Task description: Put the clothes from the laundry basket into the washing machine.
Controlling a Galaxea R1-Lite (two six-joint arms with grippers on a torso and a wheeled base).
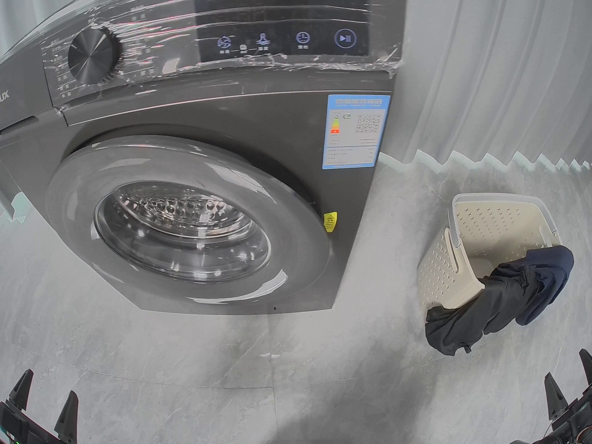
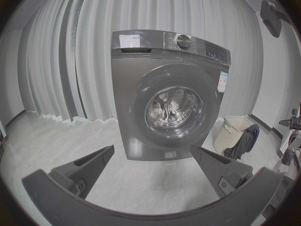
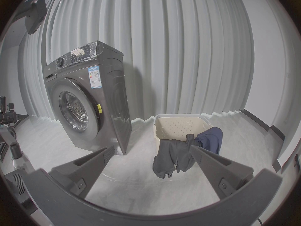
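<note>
1. The clothes (image 1: 505, 303), one charcoal piece and one navy, hang over the rim of the laundry basket (image 1: 493, 217). The basket stands on the floor just off the right side of the washing machine (image 1: 216, 155). The draped rim faces the same way as the machine's door (image 1: 185, 229).
2. They look light, limp and not at all fragile. I judge that thin cloth will sag and trail from any pinch, and one piece may drag the other along.
3. The best hold is probably the bunched fold at the rim, where the cloth is thick enough for the claw to bite. The loose hem hanging low outside the basket is a poorer hold.
4. The left gripper (image 1: 48, 385) sits low in front of the machine, to the left of its door, with its fingers spread wide and nothing between them.
5. The right gripper (image 1: 566, 365) is low and off to the machine's right, on the near side of the basket. It is equally wide open and empty.
6. The door looks shut, so it likely needs opening first.
7. The floor (image 1: 185, 353) around the machine is smooth, pale grey stone-patterned tile, so the light plastic basket may slide if tugged.
8. A pleated curtain (image 1: 493, 63) hangs behind the machine.
</note>
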